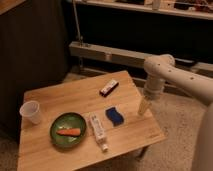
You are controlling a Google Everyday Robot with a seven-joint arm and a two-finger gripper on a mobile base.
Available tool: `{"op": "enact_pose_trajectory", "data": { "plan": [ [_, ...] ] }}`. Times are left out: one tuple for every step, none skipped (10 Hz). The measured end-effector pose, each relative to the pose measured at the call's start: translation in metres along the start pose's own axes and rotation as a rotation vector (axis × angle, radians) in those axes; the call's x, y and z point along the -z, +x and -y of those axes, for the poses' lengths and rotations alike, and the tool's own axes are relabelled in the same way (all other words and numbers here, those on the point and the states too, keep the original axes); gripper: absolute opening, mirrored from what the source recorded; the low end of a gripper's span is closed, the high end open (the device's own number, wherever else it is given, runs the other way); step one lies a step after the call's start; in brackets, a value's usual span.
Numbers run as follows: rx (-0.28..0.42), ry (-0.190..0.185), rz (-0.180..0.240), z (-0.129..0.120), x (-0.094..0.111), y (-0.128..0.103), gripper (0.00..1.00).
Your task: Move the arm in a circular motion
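Note:
The cream-white arm comes in from the right, with a rounded elbow joint near the upper right and small dark dots along its tube. It bends down to a narrow pale tip, the gripper, which hangs over the right edge of the wooden table, to the right of a blue sponge. The gripper holds nothing that I can see.
On the table stand a white cup at the left, a green plate with an orange carrot-like piece, a white tube, and a dark snack bar near the far edge. A metal rail runs behind.

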Motion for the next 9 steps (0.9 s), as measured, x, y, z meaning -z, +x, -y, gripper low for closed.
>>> {"op": "enact_pose_trajectory", "data": {
  "plan": [
    [0.002, 0.010, 0.004, -0.003, 0.000, 0.024, 0.80],
    [0.025, 0.021, 0.011, -0.008, 0.001, 0.044, 0.80],
    [0.053, 0.032, 0.019, -0.014, 0.002, 0.058, 0.80],
    [0.095, 0.045, 0.025, -0.028, 0.005, 0.072, 0.80],
    [0.138, 0.054, 0.027, -0.045, 0.008, 0.081, 0.80],
    [0.196, 0.063, 0.035, -0.067, 0.012, 0.083, 0.80],
    [0.249, 0.069, 0.038, -0.089, 0.016, 0.082, 0.80],
    [0.310, 0.074, 0.044, -0.117, 0.019, 0.073, 0.80],
    [0.365, 0.077, 0.047, -0.142, 0.022, 0.063, 0.80]
  ]
}}
